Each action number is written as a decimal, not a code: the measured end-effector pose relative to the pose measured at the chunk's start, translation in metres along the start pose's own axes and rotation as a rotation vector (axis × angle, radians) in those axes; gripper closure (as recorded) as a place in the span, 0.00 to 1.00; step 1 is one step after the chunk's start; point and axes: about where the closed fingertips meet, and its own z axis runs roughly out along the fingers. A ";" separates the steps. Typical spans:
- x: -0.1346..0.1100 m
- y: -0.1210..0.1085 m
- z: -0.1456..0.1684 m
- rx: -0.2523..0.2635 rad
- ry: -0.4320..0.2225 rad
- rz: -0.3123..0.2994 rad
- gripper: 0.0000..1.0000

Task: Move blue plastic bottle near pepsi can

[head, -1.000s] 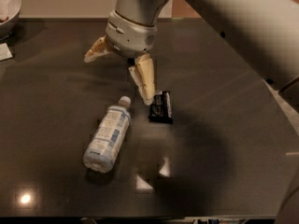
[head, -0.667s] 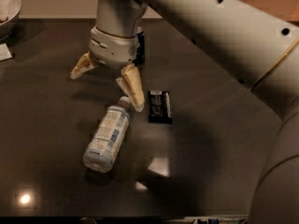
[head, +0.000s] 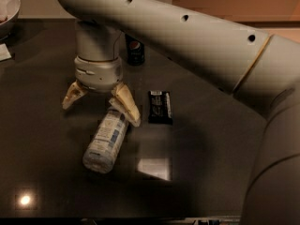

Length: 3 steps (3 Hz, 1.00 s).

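The gripper (head: 101, 112) has moved over 1 blue plastic bottle (head: 105, 142), fingers apart; 1 pepsi can (head: 135, 50), 1 wrapper (head: 160, 107) nearby.

Arm (head: 187, 46): smooth off-white tubular shell, small dark holes (three visible), thin tan seam. Gripper (head: 101, 114), beneath a grey cylindrical wrist (head: 98, 71), low over the table (head: 211, 172): two splayed cream wedge fingers (head: 125, 108).

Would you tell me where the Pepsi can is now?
In the camera view, the pepsi can stands far back on the table, behind the arm, beyond the open gripper over the blue plastic bottle.
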 end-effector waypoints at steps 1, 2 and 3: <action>-0.007 0.005 0.012 -0.040 0.003 -0.036 0.00; -0.010 0.015 0.015 -0.069 0.007 -0.036 0.19; -0.008 0.019 0.013 -0.073 0.019 -0.024 0.41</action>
